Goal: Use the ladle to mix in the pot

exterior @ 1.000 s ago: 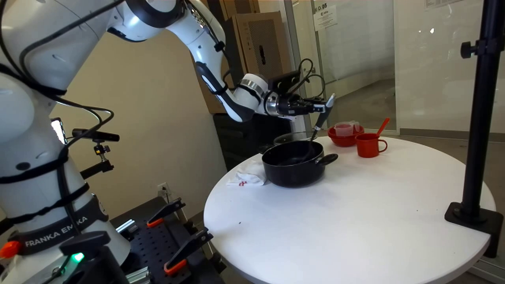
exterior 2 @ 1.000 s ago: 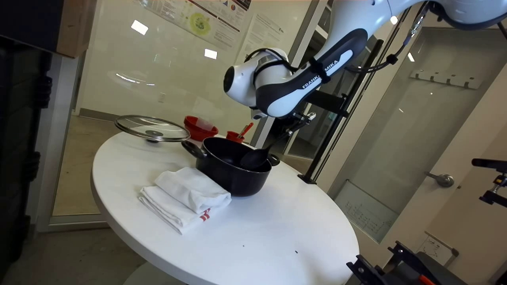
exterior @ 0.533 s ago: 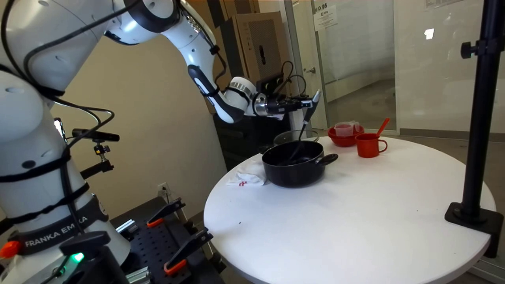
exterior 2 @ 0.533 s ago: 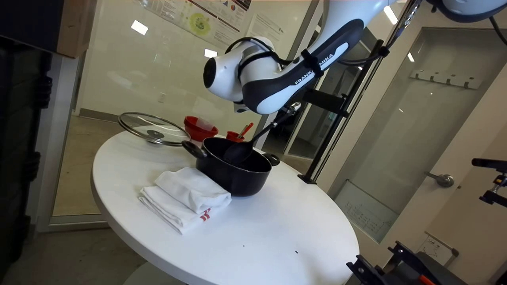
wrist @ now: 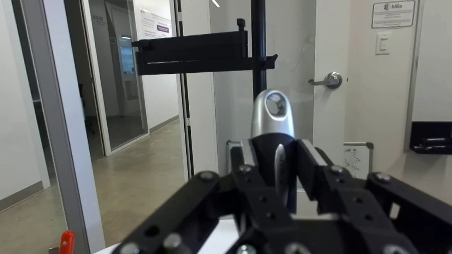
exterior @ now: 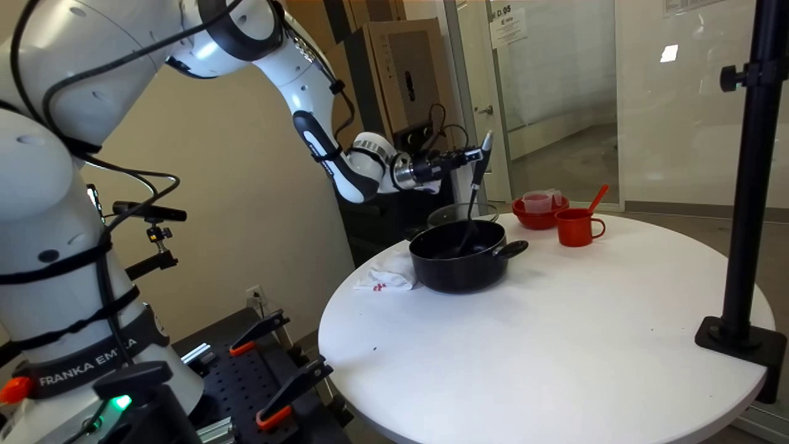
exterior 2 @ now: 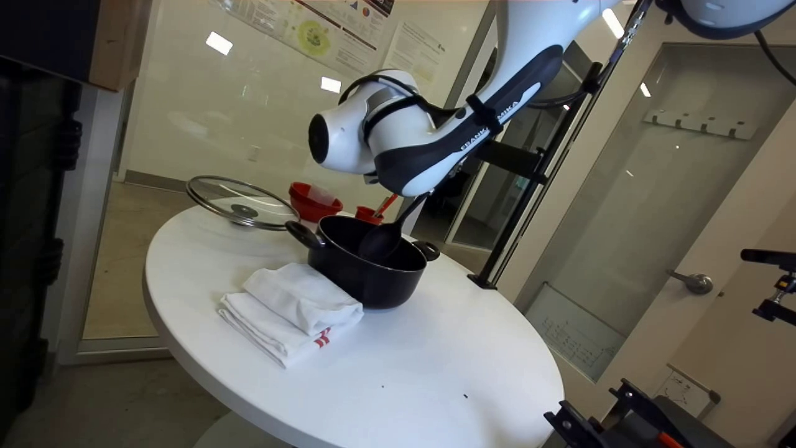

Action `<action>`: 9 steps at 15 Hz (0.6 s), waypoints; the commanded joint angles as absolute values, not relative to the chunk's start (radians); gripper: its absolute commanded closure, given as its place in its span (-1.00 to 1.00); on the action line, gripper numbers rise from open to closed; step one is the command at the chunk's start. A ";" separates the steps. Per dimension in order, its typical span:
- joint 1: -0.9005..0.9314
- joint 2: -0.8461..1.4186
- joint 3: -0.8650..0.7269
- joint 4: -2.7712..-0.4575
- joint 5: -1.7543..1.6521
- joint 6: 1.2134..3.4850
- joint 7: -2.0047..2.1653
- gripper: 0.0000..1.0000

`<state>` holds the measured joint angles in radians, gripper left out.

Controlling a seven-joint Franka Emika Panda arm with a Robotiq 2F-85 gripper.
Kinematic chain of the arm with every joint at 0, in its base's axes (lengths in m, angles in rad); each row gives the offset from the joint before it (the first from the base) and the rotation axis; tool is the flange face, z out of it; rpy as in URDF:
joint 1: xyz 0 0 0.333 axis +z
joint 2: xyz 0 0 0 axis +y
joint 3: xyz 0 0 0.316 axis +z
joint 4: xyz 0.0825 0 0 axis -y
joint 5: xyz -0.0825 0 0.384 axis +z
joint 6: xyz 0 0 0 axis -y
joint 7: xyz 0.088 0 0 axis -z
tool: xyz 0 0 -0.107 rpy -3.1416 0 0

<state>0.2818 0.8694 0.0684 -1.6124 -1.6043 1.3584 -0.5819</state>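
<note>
The black pot [exterior: 459, 271] stands on the white round table and also shows in an exterior view [exterior 2: 370, 286]. My gripper [exterior: 479, 155] is beyond and above the pot, shut on the upper handle of the dark ladle [exterior: 480, 172]. The ladle leans slightly, its bowl end down inside the pot, as an exterior view shows [exterior 2: 380, 241]. I cannot tell whether the bowl touches the pot's floor. In the wrist view the gripper [wrist: 275, 151] has the ladle's black handle [wrist: 273, 150] between its fingers, silver tip up. In an exterior view the arm hides the gripper.
A glass lid [exterior 2: 242, 202] lies behind the pot. A folded white towel [exterior 2: 292, 311] lies beside the pot. A red bowl [exterior: 536, 219] and a red cup [exterior: 574, 228] with a red-handled utensil stand nearby. A black pole [exterior: 739, 185] rises at the table's edge.
The gripper and ladle have moved left in both exterior views, mostly in the first half second. The ladle's bowl has shifted within the pot. The handle now stands more upright, and the wrist has dipped.
</note>
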 commanded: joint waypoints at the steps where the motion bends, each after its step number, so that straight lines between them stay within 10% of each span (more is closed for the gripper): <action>1: 0.303 0.891 0.069 -1.637 -1.642 1.295 -0.591 0.83; 9: 0.293 0.889 0.118 -1.708 -1.615 1.315 -0.621 0.83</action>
<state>0.2981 0.9029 0.0976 -1.6859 -1.6163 1.3267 -0.5942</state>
